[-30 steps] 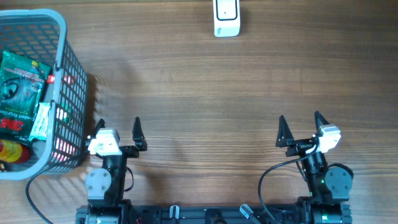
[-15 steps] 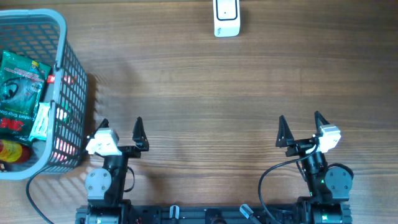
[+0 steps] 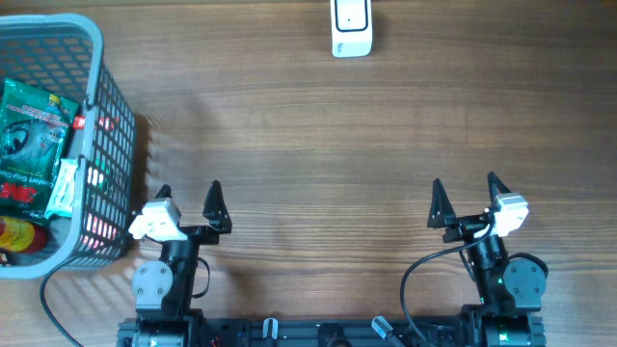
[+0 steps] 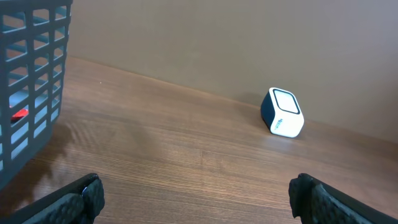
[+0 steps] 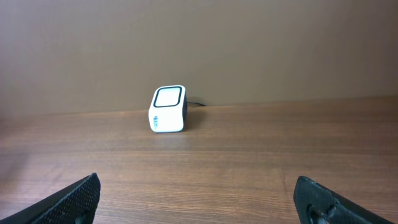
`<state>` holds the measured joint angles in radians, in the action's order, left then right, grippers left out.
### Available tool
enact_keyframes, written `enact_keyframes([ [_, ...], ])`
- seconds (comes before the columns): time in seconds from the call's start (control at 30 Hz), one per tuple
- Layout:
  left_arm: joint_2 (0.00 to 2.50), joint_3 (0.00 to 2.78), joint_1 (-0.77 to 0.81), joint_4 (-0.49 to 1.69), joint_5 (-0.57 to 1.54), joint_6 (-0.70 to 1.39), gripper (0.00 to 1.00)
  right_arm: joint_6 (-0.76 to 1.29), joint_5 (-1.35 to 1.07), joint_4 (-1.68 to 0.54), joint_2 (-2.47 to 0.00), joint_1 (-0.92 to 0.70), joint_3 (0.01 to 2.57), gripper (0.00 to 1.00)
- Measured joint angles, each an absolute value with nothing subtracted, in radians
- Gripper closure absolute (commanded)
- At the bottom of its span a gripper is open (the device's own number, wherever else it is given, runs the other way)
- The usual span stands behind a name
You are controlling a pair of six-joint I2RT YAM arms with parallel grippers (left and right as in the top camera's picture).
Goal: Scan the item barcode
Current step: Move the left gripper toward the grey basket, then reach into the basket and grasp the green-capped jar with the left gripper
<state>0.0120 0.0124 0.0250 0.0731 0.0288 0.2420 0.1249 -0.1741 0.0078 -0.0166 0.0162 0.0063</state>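
Claws: left claw (image 3: 188, 191) and right claw (image 3: 465, 183) both wide apart, holding nothing, low in frame | Item: green packet (image 3: 29, 120) lies inside basket (image 3: 114, 145) at left edge | Target: scanner (image 3: 351, 27) on tabletop (image 3: 318, 145), top centre, window tilted toward the arms for easy presenting | Obstacle: basket wall stands between left claw and packet; entry likely from above
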Motion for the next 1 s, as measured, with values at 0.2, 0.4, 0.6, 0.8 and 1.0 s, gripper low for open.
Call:
enact_keyframes([
  [0.2, 0.012, 0.012, 0.025, 0.073, 0.03, 0.285, 0.0, 0.125, -0.174, 0.008, -0.017, 0.016, 0.006, 0.0],
  [0.4, 0.012, 0.012, 0.025, 0.045, 0.048, 0.299, 0.0, 0.125, -0.174, 0.008, -0.017, 0.016, 0.006, 0.0],
  [0.6, 0.012, 0.04, 0.025, 0.043, 0.086, 0.298, 0.0, 0.125, -0.174, 0.008, -0.017, 0.016, 0.006, 0.0],
  [0.8, 0.019, 0.173, 0.025, 0.082, 0.1, 0.298, 0.0, 0.125, -0.174, 0.008, -0.017, 0.016, 0.006, 0.0],
  [1.0, 0.163, 0.401, 0.025, 0.178, 0.103, 0.29, 0.0, 0.125, -0.174, 0.007, -0.017, 0.016, 0.006, 0.0],
])
